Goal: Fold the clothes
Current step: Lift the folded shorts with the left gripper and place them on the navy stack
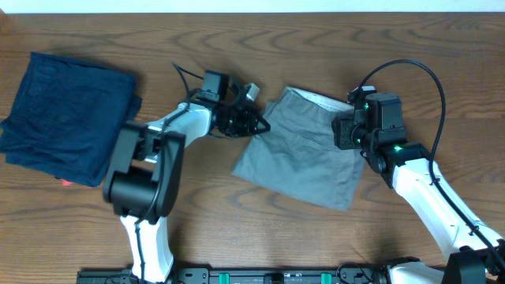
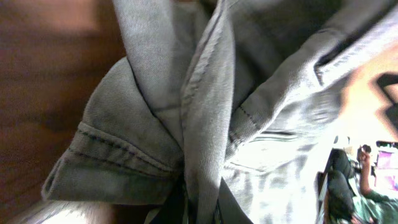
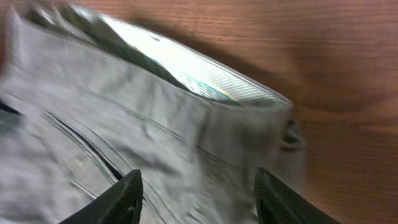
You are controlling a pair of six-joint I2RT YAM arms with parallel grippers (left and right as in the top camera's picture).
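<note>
The grey shorts (image 1: 304, 158) lie folded in the middle of the table, waistband and whitish lining at the far edge. My left gripper (image 1: 254, 122) is shut on a pinched fold at the shorts' left edge; the left wrist view shows the bunched hem and seams (image 2: 186, 124) running down between the fingers (image 2: 202, 208). My right gripper (image 1: 347, 130) is open above the right end of the waistband. In the right wrist view its fingers (image 3: 196, 196) straddle the grey fabric (image 3: 161, 130) without closing on it.
A dark navy folded garment (image 1: 67, 114) lies at the far left of the wooden table (image 1: 237, 229). A black cable loops above the right arm.
</note>
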